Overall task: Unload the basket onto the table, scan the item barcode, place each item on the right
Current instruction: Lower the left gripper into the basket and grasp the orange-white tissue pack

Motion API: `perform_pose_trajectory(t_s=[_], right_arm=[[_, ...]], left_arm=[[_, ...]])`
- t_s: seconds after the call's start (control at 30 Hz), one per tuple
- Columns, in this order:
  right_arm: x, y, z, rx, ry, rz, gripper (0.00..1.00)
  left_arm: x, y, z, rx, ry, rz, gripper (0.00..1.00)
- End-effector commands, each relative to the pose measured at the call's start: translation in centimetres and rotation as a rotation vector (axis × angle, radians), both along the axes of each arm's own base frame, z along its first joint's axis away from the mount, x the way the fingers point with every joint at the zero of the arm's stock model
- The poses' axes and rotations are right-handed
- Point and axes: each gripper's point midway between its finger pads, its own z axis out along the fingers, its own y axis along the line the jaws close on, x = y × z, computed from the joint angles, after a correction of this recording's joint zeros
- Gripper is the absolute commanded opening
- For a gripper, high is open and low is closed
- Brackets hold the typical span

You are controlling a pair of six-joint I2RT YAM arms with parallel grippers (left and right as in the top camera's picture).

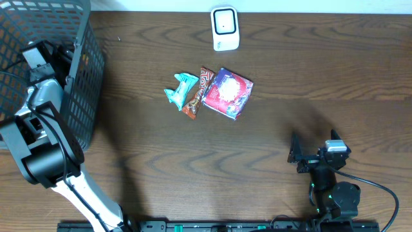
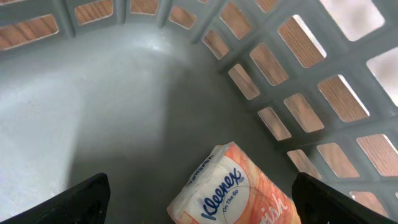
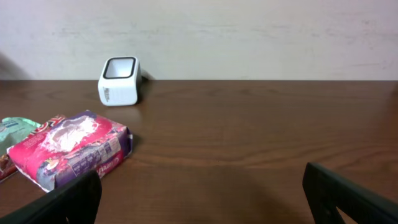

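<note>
An orange-and-white Kleenex tissue pack point(image 2: 239, 186) lies on the floor of the grey basket point(image 2: 124, 93). My left gripper point(image 2: 202, 208) is open and straddles the pack, with a gap on the left side only. In the overhead view this gripper reaches down inside the basket point(image 1: 84, 77). The white barcode scanner point(image 1: 225, 29) stands at the table's far edge. My right gripper point(image 1: 295, 154) hovers open and empty at the near right, facing the scanner point(image 3: 119, 81).
A teal packet point(image 1: 180, 90), a brown bar point(image 1: 198, 92) and a red-purple pack point(image 1: 228, 93) lie together mid-table, below the scanner. The basket's lattice walls point(image 2: 292, 93) close in around my left gripper. A pale wall stands behind the table.
</note>
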Motion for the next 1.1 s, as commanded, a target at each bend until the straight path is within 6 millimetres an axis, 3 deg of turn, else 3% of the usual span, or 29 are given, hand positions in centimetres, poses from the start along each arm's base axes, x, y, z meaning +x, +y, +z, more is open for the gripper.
perform_pose_trajectory(t_s=[0.0, 0.3, 0.37, 0.4, 0.47, 0.63, 0.67, 0.7, 0.87, 1.07], right_arm=[[0.0, -0.2, -0.1, 0.014, 0.0, -0.01, 0.99], [0.0, -0.2, -0.1, 0.013, 0.0, -0.01, 0.99], [0.0, -0.1, -0.1, 0.013, 0.0, -0.009, 0.99], [0.0, -0.1, -0.1, 0.014, 0.0, -0.009, 0.99], [0.0, -0.2, -0.1, 0.013, 0.0, -0.01, 0.99], [0.0, -0.2, -0.1, 0.013, 0.0, -0.01, 0.99], [0.0, -0.2, -0.1, 0.013, 0.0, -0.01, 0.99], [0.0, -0.2, -0.1, 0.014, 0.0, -0.01, 0.99], [0.0, -0.1, -0.1, 0.013, 0.0, -0.009, 0.99], [0.0, -0.1, -0.1, 0.013, 0.0, -0.009, 0.99]], left_arm=[[0.4, 0.1, -0.5, -0.016, -0.003, 0.019, 0.93], [0.2, -0.3, -4.2, -0.086, 0.036, 0.045, 0.93], [0.1, -0.3, -4.5, -0.089, 0.042, 0.045, 0.86], [0.1, -0.3, -4.6, -0.089, 0.043, 0.045, 0.78], [0.1, -0.3, -4.7, -0.089, 0.045, 0.045, 0.54], [0.1, -0.2, -4.7, -0.09, 0.045, 0.046, 0.34], [0.0, -0.2, -4.7, -0.09, 0.045, 0.046, 0.19], [0.1, -0.2, -4.7, -0.089, 0.044, 0.046, 0.1], [0.3, -0.2, -3.6, -0.091, 0.02, 0.038, 0.08], [-0.1, 1.3, 0.1, -0.08, -0.043, 0.05, 0.07]])
